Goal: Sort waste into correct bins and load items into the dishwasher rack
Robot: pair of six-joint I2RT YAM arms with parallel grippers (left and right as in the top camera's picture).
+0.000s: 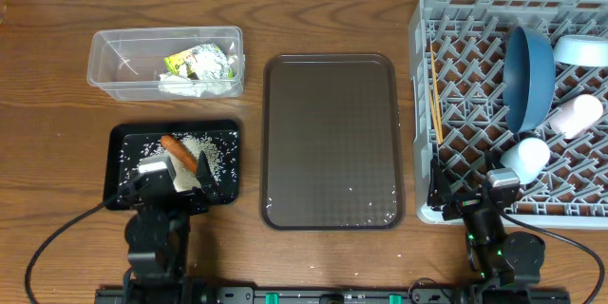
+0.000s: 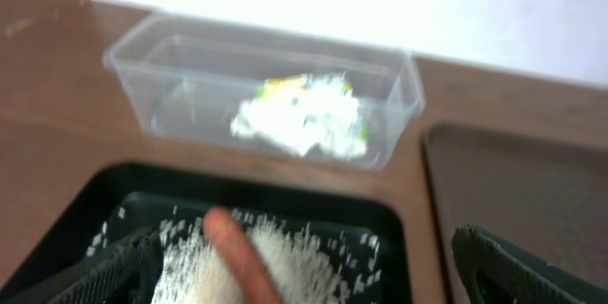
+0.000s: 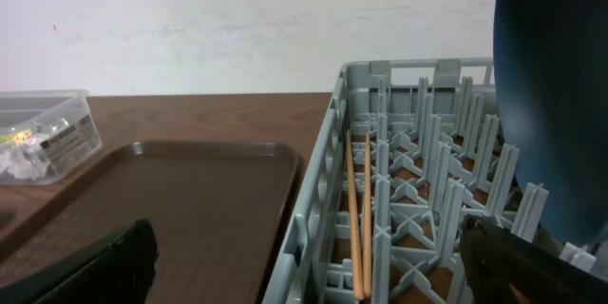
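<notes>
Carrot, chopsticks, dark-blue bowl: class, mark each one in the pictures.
carrot (image 1: 178, 151), overhead view, middle of its orange body.
chopsticks (image 3: 354, 214), right wrist view, mid-shaft.
dark-blue bowl (image 1: 529, 76), overhead view, inner face.

Left arm (image 1: 157, 237) and right arm (image 1: 499, 247) both folded low, jaws of each spread wide.

Left of the brown tray (image 1: 331, 142), the left wrist view is blurred; the clear tub's (image 2: 142, 66) contents read only as a white and yellow-green smear. There too, the left gripper (image 1: 171, 175) covers the black tray's (image 1: 119, 152) near edge. Right of the brown tray, the rack (image 1: 475, 9) and the small light-blue bowl (image 1: 581, 49) run off the overhead's edge.
</notes>
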